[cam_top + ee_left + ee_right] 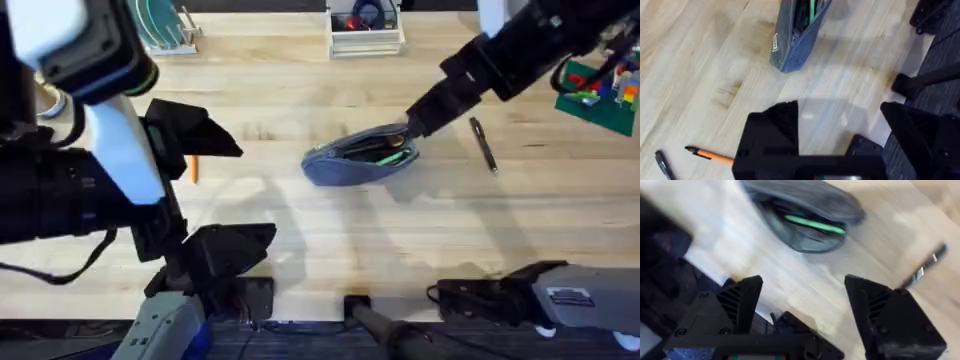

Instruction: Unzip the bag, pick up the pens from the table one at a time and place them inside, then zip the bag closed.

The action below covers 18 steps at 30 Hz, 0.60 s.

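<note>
1. The bag (pixel 360 156) lies near the middle of the tabletop (pixel 400 240), its zipper open; green pens (pixel 392 156) show inside the mouth.
2. By my reading, the unzipping is done and the loading is partly done. Pens lie loose outside the bag, so the step in hand is picking up and placing.
3. A dark pen (pixel 484 145) lies on the tabletop to the right of the bag, apart from it. An orange pen (pixel 193 168) lies well to the left, near the left arm; in the left wrist view it (pixel 710 155) rests beside another dark pen (pixel 664 165).
4. The right gripper (pixel 412 128) hovers at the bag's far right end, its jaws spread wide and holding nothing, as the right wrist view shows, with the open bag (pixel 805 210) under the gripper.
5. The left gripper (pixel 840 130) also has its jaws apart and empty, raised above the tabletop on the bag's left side.
6. The next move probably calls for the right arm to shift right to the dark pen, align the jaws across its thin barrel, come down low and close, since the pen lies flat on the wood.
</note>
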{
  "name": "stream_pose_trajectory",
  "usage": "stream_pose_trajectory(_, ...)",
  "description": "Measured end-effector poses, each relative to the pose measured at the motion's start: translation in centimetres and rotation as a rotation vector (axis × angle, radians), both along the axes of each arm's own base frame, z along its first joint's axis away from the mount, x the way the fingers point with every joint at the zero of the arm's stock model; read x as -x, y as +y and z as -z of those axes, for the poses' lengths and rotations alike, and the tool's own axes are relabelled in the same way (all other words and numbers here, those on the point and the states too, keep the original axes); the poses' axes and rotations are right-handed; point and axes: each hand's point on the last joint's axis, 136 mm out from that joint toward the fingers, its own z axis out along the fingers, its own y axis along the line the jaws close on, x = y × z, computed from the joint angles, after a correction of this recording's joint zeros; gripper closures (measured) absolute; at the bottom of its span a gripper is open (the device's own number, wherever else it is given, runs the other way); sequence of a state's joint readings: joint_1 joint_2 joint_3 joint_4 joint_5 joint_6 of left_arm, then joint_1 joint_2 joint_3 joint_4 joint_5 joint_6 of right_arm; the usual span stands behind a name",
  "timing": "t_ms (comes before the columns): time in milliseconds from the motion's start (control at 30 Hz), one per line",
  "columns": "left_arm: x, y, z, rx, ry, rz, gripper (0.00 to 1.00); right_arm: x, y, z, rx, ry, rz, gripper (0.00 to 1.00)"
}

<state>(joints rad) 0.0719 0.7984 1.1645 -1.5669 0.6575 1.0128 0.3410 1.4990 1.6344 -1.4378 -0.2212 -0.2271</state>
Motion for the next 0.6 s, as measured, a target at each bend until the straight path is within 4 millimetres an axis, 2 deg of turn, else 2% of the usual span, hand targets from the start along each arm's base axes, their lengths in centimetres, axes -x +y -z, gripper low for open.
stream_pose_trajectory(133, 0.0, 0.0, 0.0, 0.0, 0.0, 0.0, 0.005, -0.7, -2.0, 0.3, 0.058, 0.005, 0.129, 0.003)
stream_pose_trajectory(300, 0.0, 0.0, 0.0, 0.0, 0.0, 0.0, 0.006, -1.3, -3.9, 0.6, 0.106, 0.002, 0.212, 0.003)
stream_pose_trajectory(600, 0.0, 0.0, 0.0, 0.0, -0.001, 0.0, 0.006, -1.6, -8.2, 3.5, 0.202, 0.052, 0.333, 0.004)
